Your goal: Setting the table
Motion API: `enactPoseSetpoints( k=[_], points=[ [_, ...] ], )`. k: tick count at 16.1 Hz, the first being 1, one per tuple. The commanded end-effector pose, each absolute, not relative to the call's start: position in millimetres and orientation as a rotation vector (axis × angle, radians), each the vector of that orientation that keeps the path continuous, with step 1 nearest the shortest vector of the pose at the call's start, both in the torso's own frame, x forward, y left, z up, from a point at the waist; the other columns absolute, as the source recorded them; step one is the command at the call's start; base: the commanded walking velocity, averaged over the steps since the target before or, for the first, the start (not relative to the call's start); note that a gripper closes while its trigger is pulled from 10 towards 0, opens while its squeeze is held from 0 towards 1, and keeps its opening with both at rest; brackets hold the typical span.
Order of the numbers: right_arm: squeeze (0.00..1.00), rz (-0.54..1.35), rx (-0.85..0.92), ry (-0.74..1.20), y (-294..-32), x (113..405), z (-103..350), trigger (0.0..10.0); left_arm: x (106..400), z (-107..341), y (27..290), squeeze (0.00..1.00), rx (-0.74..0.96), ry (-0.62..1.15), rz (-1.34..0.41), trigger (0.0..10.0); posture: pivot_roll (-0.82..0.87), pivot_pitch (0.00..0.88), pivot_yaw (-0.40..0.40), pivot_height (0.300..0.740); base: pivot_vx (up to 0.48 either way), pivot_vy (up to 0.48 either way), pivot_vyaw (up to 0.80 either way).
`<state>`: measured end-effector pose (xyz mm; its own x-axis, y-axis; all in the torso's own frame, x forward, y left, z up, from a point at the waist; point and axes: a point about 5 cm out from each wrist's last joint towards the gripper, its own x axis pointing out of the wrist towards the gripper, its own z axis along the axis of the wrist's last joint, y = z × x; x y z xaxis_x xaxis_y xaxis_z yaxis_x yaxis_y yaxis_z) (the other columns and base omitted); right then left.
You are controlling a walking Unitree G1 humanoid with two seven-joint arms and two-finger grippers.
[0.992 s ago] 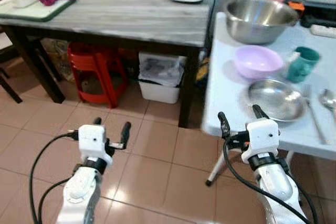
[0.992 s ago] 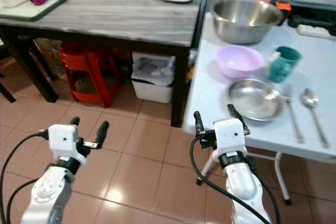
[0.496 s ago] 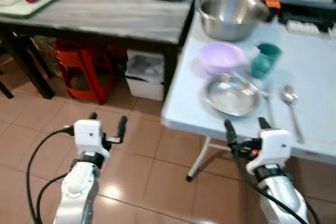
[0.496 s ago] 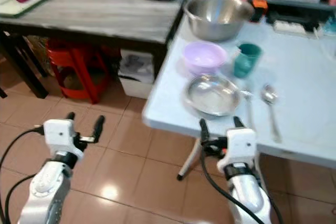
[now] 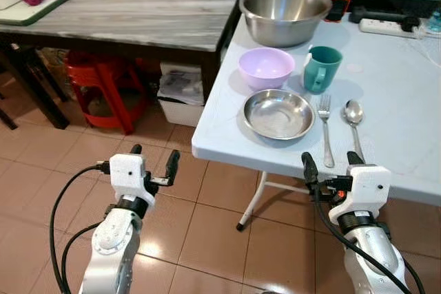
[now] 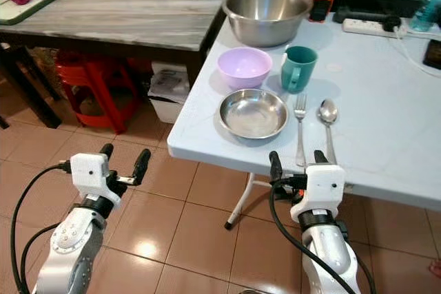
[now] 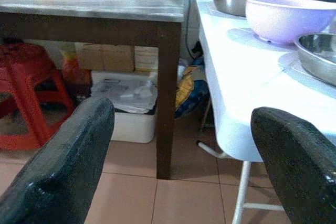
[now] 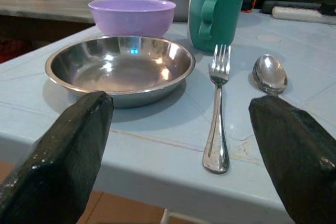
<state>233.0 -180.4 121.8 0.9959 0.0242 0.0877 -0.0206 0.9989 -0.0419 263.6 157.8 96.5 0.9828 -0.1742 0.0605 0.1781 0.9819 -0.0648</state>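
On the smooth pale-blue desk [image 5: 386, 94] a shallow round steel plate [image 5: 278, 113] lies beside a fork [image 5: 325, 129] and spoon [image 5: 353, 116], behind them a lilac bowl [image 5: 266, 67] and teal mug [image 5: 322, 68]. Left hand [image 5: 153, 163] and right hand [image 5: 329, 163] hover open, empty, just above the desk's height.

A lilac bowl [image 5: 266, 67] and a teal mug [image 5: 322, 69] are being shown behind a shiny steel plate [image 5: 278, 113] on a pale blue table [image 5: 400, 101]; beside that table, a grey wood-grain tabletop [image 5: 131, 15] and a red stool [image 5: 98, 87] are being seen.
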Motion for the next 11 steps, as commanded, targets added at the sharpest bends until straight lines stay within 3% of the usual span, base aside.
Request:
enactPoseSetpoints(
  k=[1, 11],
  points=[
    [0.0, 0.023, -0.041, -0.083, -181, 233, 122, 10.0, 262, 99, 158, 0.0, -0.063, -0.065, -0.19, 10.0, -0.13, 0.123, 0.052, 0.74, 0.0, 0.0, 0.0],
    [0.0, 0.028, -0.093, -0.131, -177, 236, 133, 10.0, 259, 108, 151, 0.0, -0.099, -0.095, -0.24, 10.0, -0.12, 0.131, 0.048, 0.74, 0.268, 0.0, 0.0]
  ],
)
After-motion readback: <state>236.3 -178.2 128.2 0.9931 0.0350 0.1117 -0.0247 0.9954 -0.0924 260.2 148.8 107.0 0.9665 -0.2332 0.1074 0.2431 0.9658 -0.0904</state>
